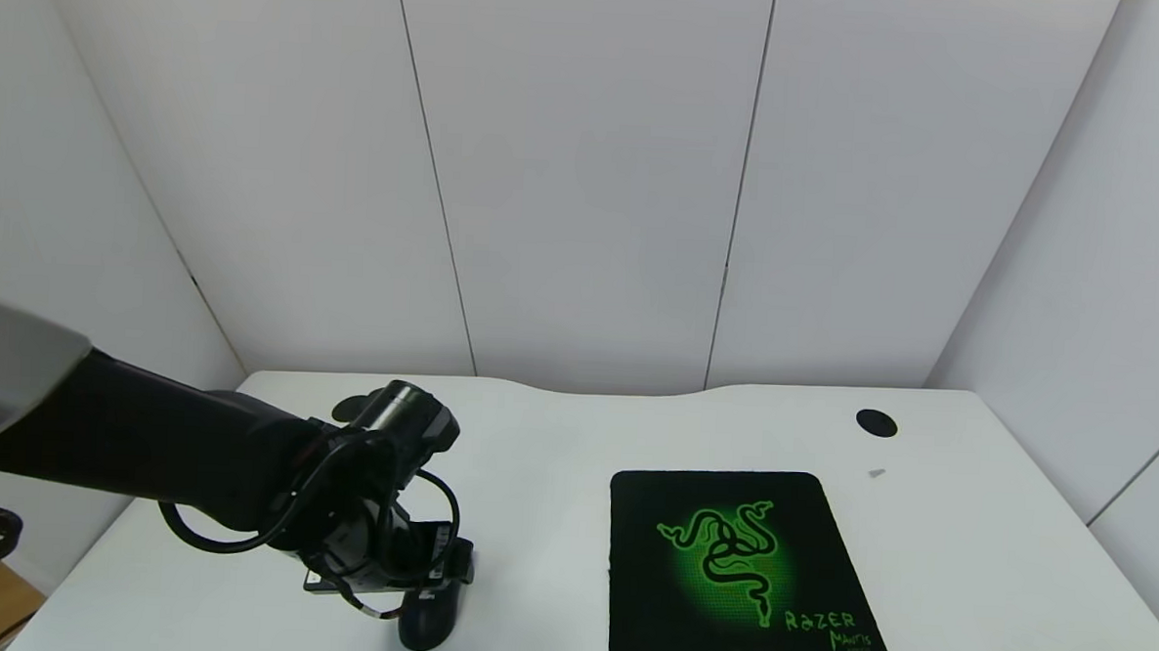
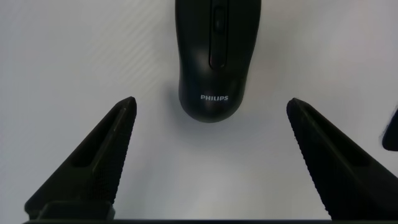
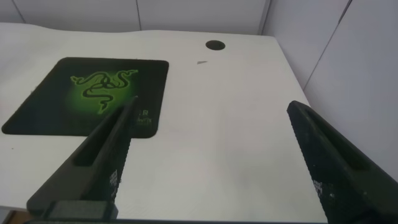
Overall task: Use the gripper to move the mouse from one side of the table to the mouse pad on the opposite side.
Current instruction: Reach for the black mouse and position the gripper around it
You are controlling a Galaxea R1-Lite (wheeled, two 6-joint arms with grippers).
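So the left gripper (image 1: 431, 578) is down low over the left side of the table (image 1: 555, 432), well in from the near edge. Its arm comes in from the left with cables looping around the wrist. The mouse (image 1: 427, 622) is sitting flat on the table just under and in front of it, only its near end poking out from below the hand in the head view.

The left wrist view is way clearer: the mouse (image 2: 216, 59) lies straight ahead with the PHILIPS end pointing back toward the gripper (image 2: 211, 124), and the two fingers (image 2: 106, 149) are spread wide on either side. Neither one touches the mouse, and there's plenty of bare white table between each tip and the mouse's sides. The tips sit roughly level with the mouse's back end, so it's barely between them, if at all.

The pad (image 1: 740, 577) is over on the right half of the table, flat, green snake logo up, well apart from the mouse. A black grommet (image 1: 876, 423) sits beyond it near the far right corner.

The right gripper (image 3: 211, 143) doesn't show in the head view. Its own camera has it hanging above the right side of the table, fingers wide apart and holding nothing, with the pad (image 3: 93, 93) and grommet (image 3: 215, 45) further off.
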